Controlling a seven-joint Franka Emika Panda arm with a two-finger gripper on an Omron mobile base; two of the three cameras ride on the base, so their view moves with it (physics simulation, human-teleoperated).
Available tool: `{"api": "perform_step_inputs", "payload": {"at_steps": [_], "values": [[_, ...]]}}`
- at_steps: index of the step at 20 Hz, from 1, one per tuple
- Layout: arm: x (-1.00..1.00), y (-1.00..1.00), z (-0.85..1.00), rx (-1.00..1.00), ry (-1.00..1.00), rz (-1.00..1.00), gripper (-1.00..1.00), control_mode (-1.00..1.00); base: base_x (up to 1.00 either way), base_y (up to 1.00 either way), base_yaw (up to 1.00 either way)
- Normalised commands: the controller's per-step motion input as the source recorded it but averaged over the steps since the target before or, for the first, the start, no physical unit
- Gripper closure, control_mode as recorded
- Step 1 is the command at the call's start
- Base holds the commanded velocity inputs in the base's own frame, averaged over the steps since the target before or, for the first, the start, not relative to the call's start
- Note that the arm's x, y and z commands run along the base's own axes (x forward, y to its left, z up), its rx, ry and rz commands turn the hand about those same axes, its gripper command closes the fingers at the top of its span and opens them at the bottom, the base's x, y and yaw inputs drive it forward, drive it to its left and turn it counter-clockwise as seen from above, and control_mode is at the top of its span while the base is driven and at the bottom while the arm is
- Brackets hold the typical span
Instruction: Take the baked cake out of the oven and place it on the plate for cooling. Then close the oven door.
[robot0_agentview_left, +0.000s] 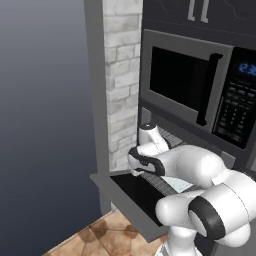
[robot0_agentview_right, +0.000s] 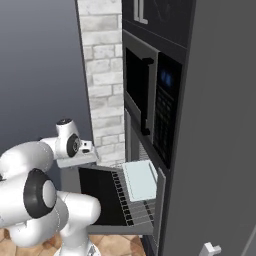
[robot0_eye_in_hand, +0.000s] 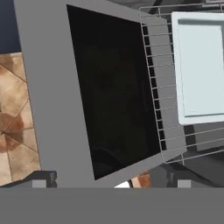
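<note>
The setting is presenting as a rendered domestic kitchen. A built-in oven (robot0_agentview_right: 142, 165) is sitting in a dark tall cabinet column, with its oven door (robot0_agentview_left: 131, 196) lying open. A microwave (robot0_agentview_left: 200, 90) with keypad and blue display is sitting above it. A whitewashed brick pillar (robot0_agentview_left: 121, 80) is standing beside the column, and brown tiled flooring (robot0_eye_in_hand: 15, 109) is running below.

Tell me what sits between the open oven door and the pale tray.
In the hand view, a pulled-out wire rack spans from the oven door to under the tray.
</note>
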Motion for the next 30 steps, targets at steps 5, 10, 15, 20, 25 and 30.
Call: {"api": "perform_step_inputs", "payload": {"at_steps": [5,10,15,20,25,30], "values": [[0.00,-0.26,-0.62,0.00,0.00,0.00,-1.00,-1.00,0.00,0.00,0.00],[0.00,-0.02,-0.51,0.00,0.01,0.00,-1.00,-1.00,0.00,0.00,0.00],[0.14,0.00,-0.59,0.00,0.08,0.00,-1.00,-1.00,0.00,0.00,0.00],[0.28,0.00,-0.56,0.00,0.06,0.00,-1.00,-1.00,0.00,0.00,0.00],[0.30,0.00,-0.43,0.00,0.00,0.00,-1.00,-1.00,0.00,0.00,0.00],[0.34,-0.10,-0.31,0.00,0.00,0.00,-1.00,-1.00,0.00,0.00,0.00]]}}
